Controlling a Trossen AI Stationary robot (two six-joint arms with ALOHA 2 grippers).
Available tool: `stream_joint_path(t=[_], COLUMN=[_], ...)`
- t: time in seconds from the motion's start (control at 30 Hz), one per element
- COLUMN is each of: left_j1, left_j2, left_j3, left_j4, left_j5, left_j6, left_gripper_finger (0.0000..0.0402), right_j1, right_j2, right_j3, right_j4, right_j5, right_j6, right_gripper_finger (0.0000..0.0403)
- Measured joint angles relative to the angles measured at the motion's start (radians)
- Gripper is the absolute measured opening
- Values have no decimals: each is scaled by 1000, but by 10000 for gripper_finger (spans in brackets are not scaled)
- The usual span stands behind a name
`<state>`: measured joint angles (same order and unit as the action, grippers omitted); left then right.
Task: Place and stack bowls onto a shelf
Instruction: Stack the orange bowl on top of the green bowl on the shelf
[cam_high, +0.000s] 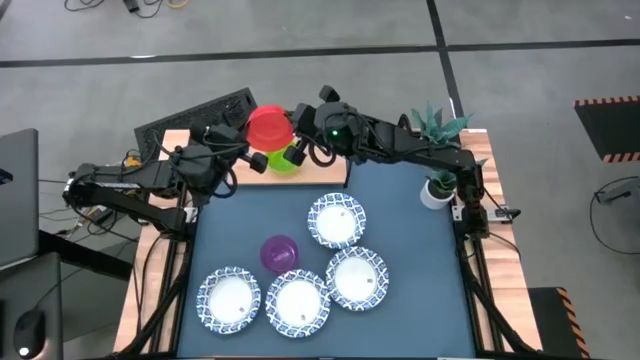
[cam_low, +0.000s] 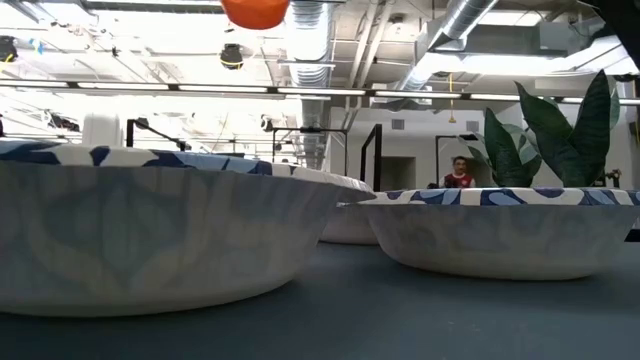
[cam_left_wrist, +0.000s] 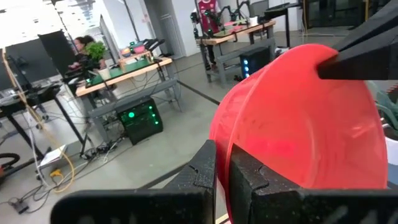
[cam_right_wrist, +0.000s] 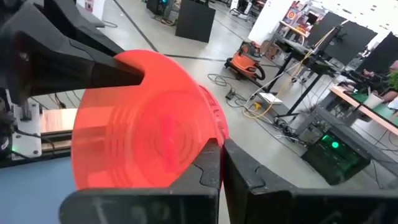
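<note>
On the blue tabletop (cam_high: 400, 215), four white bowls with blue rims (cam_high: 337, 220) are grouped around 6 o'clock, with the purple bowl (cam_high: 279, 253) among them. At 12 o'clock the red bowl (cam_high: 268, 127) is held aloft above the shelf (cam_high: 300, 175), its rim clenched by both the left end effector (cam_left_wrist: 222, 163) and the right end effector (cam_right_wrist: 221, 160). For a clean handover, one grip is best kept firm until the other is released, and the bowl then lowered level beside the green bowl (cam_high: 284, 160).

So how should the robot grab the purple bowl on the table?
The purple bowl sits among the four white bowls, seen from straight above. I can't tell if it is upright or upside down. Coming down from above looks best: pinch the thin rim if it is upright, or close across its sides if not. Approach on the bare side, away from the nearest white bowl.
</note>
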<state>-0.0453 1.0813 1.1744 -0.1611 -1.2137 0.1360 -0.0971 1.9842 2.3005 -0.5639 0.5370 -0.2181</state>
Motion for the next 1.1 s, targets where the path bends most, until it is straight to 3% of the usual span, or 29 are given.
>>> stream_joint_path(t=[0.17,0.4,0.6,0.87,1.1], left_j1=[5,5,-1,-1,-1], left_j2=[0,-4,-6,-12,-50], left_j3=[0,0,41,93,126], left_j4=[-5,-3,-8,-15,-16], left_j5=[51,112,94,8,-5], left_j6=[12,39,123,234,193], left_gripper_finger=[36,131,191,205,204], right_j1=[-6,-40,-110,-204,-274], right_j2=[0,1,1,1,26], right_j3=[0,0,0,0,2], right_j4=[-44,-130,-224,-256,-236], right_j5=[-3,-69,-165,-291,-339], right_j6=[49,148,252,337,407], right_gripper_finger=[24,24,24,24,24])
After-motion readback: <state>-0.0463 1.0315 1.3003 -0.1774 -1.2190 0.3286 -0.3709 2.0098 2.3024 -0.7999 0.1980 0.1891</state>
